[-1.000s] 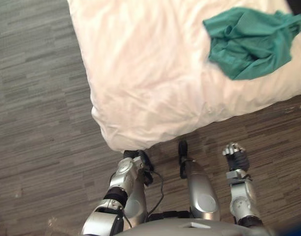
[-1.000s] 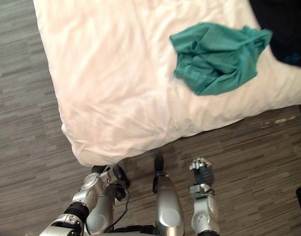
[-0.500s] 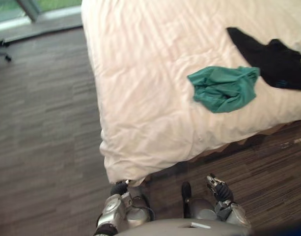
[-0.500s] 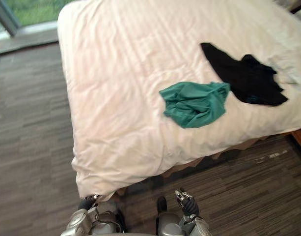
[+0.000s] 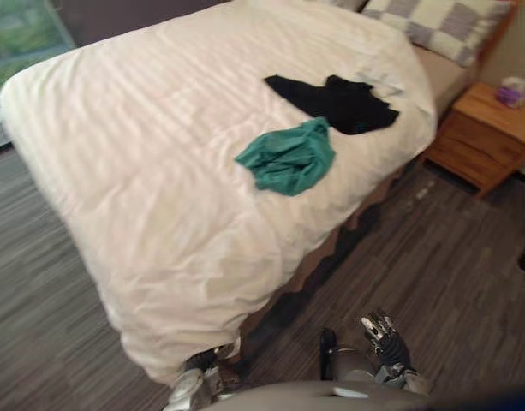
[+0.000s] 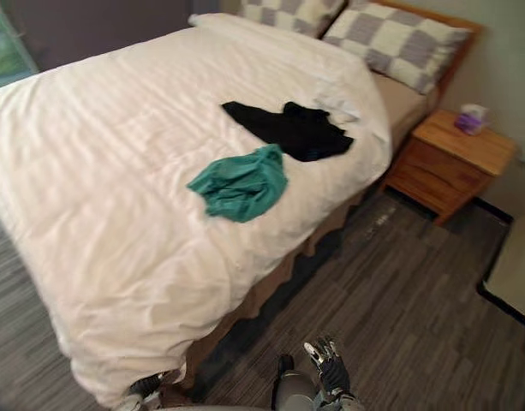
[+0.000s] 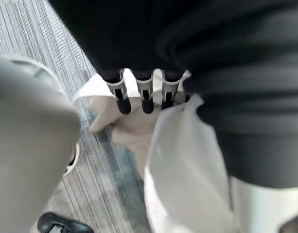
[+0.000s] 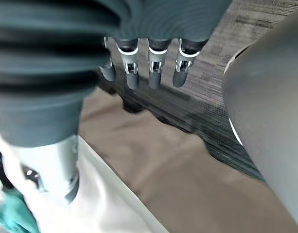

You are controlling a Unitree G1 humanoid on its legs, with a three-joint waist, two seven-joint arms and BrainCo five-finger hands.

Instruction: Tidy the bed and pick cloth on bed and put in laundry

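A crumpled teal cloth lies on the white duvet near the bed's right side. A black cloth is spread just beyond it, toward the pillows. My left hand hangs low at the bed's near corner, fingers straight with the dark tips against the duvet's hanging edge. My right hand is down over the floor beside the bed. Its fingers are straight and hold nothing. Both hands are well short of the two cloths.
A wooden nightstand with a purple box stands right of the bed's head. A pale flat thing with a dark edge lies on the floor at the far right. Grey plank floor runs along the bed's right side.
The camera has swung up and round, bringing the whole bed, pillows and nightstand into view. The cloths lie as before. My right hand's fingers have uncurled.
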